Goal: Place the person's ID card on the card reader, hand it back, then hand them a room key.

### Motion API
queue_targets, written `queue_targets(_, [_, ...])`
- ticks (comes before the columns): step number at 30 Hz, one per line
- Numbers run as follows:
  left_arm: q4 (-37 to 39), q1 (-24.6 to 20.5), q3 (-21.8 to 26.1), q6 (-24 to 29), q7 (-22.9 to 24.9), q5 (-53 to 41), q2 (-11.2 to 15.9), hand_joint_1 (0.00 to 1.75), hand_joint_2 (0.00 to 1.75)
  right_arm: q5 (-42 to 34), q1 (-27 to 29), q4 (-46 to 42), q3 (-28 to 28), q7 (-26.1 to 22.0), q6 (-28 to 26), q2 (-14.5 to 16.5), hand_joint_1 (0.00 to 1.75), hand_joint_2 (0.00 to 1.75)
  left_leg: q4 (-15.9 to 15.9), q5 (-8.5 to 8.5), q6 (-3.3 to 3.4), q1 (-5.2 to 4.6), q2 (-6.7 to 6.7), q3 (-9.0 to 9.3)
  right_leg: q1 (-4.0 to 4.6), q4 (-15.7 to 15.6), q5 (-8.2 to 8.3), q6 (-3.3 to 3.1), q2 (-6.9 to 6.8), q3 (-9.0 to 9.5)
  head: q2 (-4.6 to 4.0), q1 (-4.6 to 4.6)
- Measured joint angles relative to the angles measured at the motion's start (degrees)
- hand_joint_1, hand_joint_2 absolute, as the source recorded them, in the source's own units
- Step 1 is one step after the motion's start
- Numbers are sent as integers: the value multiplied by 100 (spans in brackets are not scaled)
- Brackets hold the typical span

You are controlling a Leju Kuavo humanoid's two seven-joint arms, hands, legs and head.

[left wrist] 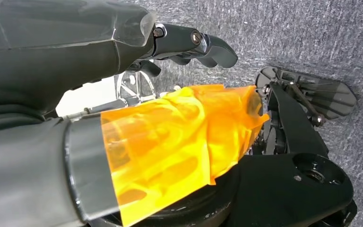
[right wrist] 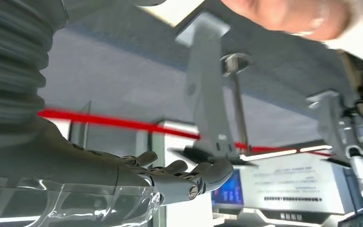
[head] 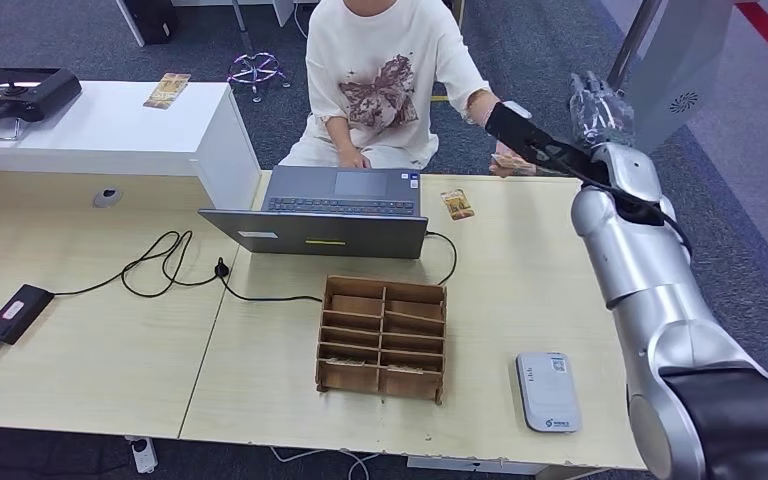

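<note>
My right hand (head: 600,108), in a clear cover, is raised past the table's far right edge, close to the seated person (head: 385,80). Its fingers (right wrist: 189,177) are spread and hold nothing. The person's hand (head: 508,160) rests at the table edge just left of my forearm, with what looks like a card in it. Another small card (head: 457,204) lies on the table by the laptop. The white card reader (head: 548,391) sits near the front right edge. My left hand (left wrist: 189,42) hangs over the floor, fingers loosely extended and empty, with orange film (left wrist: 179,137) on its thumb.
An open laptop (head: 335,210) faces the person at the table's far middle. A wooden compartment box (head: 383,337) stands at the centre front. A black cable (head: 165,262) and power brick (head: 18,312) lie on the left. A white counter (head: 110,130) carries a card (head: 167,90).
</note>
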Motion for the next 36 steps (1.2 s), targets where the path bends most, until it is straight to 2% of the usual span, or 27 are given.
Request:
queue_targets(6, [0,-7,43,103,19,175,-47,0,0,-2191,143,-964,-841,-219,370,277,0,175,0,0,0,0,-2,-3,0,0,0,0,-2,-4,0,0])
queue_targets(12, [0,-13,67,124,19,215,-86,0,0,-2605,154,-1633,-1202,-220,466,384,0,175,0,0,0,-1,0,-4,-1,-1,0,0,0,-3,1,1])
queue_targets(17, [0,-22,86,156,43,256,-98,0,0,-3001,365,-2123,-1335,-331,303,432,0,175,3,0,0,-1,-1,-2,-2,-4,4,4,-1,-4,-1,0])
queue_targets(21, [0,-20,101,198,86,296,-132,0,0,-3886,920,-3147,-1474,-403,268,492,0,175,2,-1,0,1,-8,-4,0,-5,1,4,-7,-3,-1,1])
queue_targets(24, [0,-18,105,226,85,306,-160,0,0,-4638,1618,-4092,-1606,-630,373,538,0,175,1,-5,2,1,-13,-4,2,-7,-4,4,-13,-2,-1,1])
queue_targets(26, [0,-15,117,251,54,338,-181,0,0,-4764,2256,-4713,-1639,-979,406,539,0,175,1,-8,3,1,-14,-4,2,-9,-6,4,-14,-1,-1,1])
queue_targets(28, [0,-6,139,274,26,398,-207,0,0,-4477,3014,-5342,-1611,-1364,358,526,0,175,0,-14,4,1,-16,-5,2,-11,-10,4,-16,0,-1,0])
queue_targets(32, [0,10,211,339,2,555,-290,0,0,-3663,4558,-6451,-1351,-1844,104,493,0,0,-2,-24,5,0,-15,-7,2,-11,-17,2,-16,0,-1,1])
queue_targets(36, [-2,11,277,408,1,628,-375,0,0,-3176,5814,-7309,-897,-2090,-264,493,0,0,-4,-28,4,1,-13,-7,2,-11,-23,0,-15,0,0,-1])
